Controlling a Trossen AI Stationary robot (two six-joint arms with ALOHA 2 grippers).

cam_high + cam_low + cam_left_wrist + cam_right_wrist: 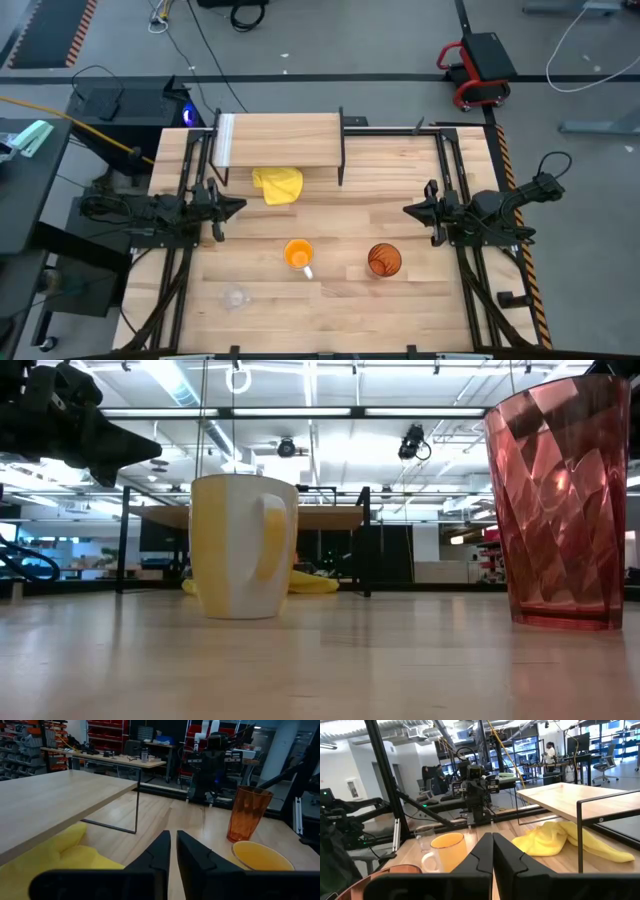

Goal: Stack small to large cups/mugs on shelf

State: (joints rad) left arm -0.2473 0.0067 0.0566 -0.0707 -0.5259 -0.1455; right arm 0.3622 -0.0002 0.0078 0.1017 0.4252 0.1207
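Observation:
The orange mug (298,255) with a white handle stands upright on the table's middle; it also shows in the low view (245,545). The amber tumbler (384,260) stands to its right, upright (560,500). The small clear glass (236,297) stands near the table's near-left part. The shelf (280,140) stands on black legs at the far edge. My left gripper (238,207) hovers shut at the left, above the table. My right gripper (408,211) hovers shut at the right. Both point toward the table's middle and hold nothing.
A yellow cloth (278,185) lies crumpled on the table at the shelf's front edge, partly under it. Black rails run along the table's left and right sides. Bare wood lies between the two grippers and in front of the cups.

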